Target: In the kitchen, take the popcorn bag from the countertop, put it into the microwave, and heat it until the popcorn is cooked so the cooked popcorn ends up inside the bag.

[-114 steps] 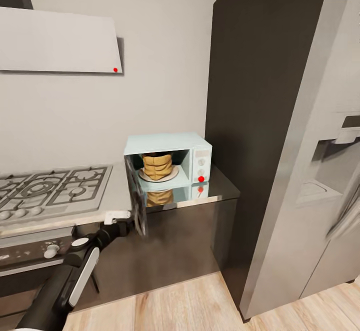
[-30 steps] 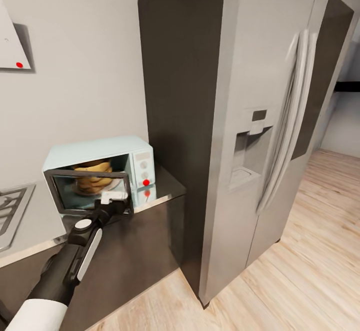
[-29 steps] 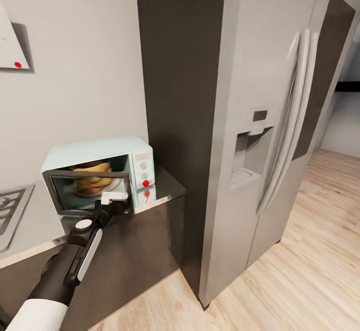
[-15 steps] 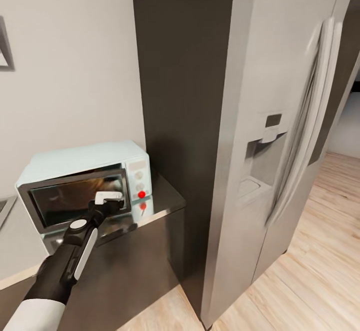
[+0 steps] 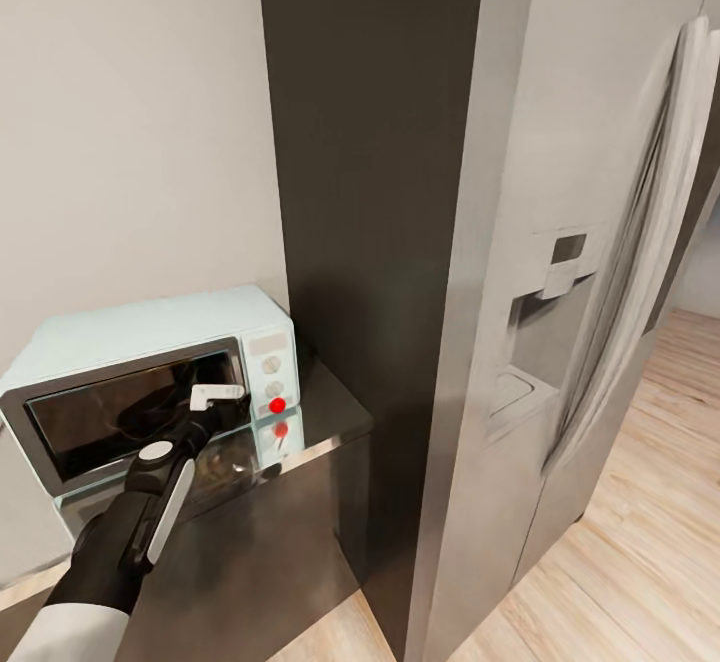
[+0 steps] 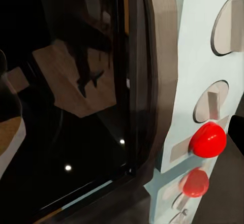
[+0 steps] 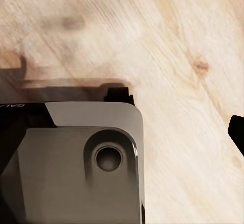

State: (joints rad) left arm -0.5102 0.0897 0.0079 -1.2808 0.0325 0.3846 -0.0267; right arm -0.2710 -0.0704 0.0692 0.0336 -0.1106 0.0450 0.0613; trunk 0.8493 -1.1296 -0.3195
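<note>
left gripper at the microwave door, bag not visible behind dark glass

at lower left of the head view the microwave (image 5: 150, 362) sits long side along the countertop (image 5: 330, 412), door facing the robot and apparently closed. the left gripper (image 5: 215, 400) rests at the door's right edge, likely from pressing it; whether its jaws are parted, i cannot tell. its red button sits below the knobs. the right gripper's state is unclear too.
</note>
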